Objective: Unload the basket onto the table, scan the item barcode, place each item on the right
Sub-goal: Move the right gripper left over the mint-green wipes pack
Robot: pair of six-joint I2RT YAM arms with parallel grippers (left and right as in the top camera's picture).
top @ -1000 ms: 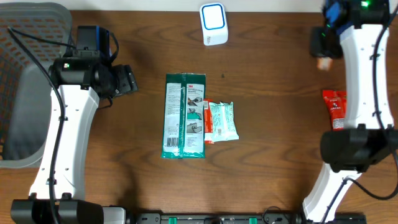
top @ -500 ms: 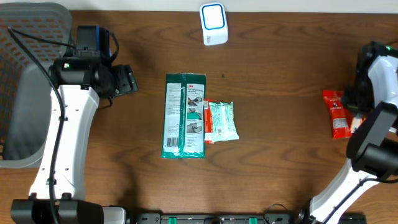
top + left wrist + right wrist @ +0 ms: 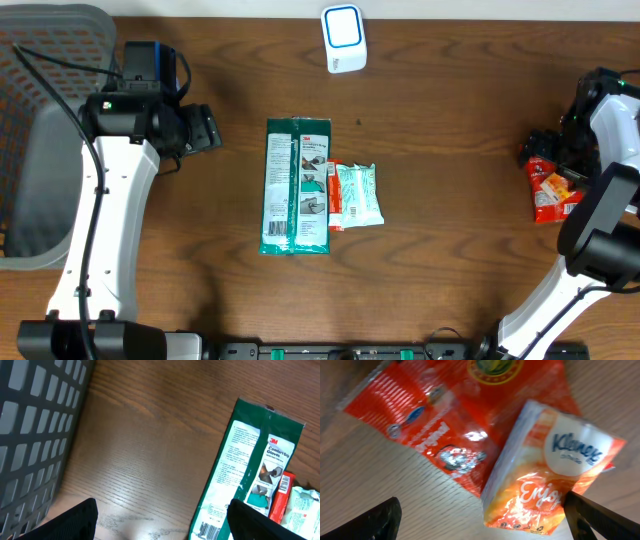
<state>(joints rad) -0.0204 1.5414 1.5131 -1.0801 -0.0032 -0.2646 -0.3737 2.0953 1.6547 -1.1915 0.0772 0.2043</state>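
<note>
Right gripper (image 3: 481, 510) spread wide, empty, over the tissue pack (image 3: 550, 485), which lies on a red packet (image 3: 445, 425) at the right edge of the surface (image 3: 450, 250). Left gripper (image 3: 162, 510) also spread, empty, left of the green glove pack (image 3: 296, 185). Scanner (image 3: 342, 38) far centre.

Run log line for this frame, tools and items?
left tool: open, empty | right tool: open over Kleenex pack | Kleenex pack: lying on red packet | scanner: far edge
</note>
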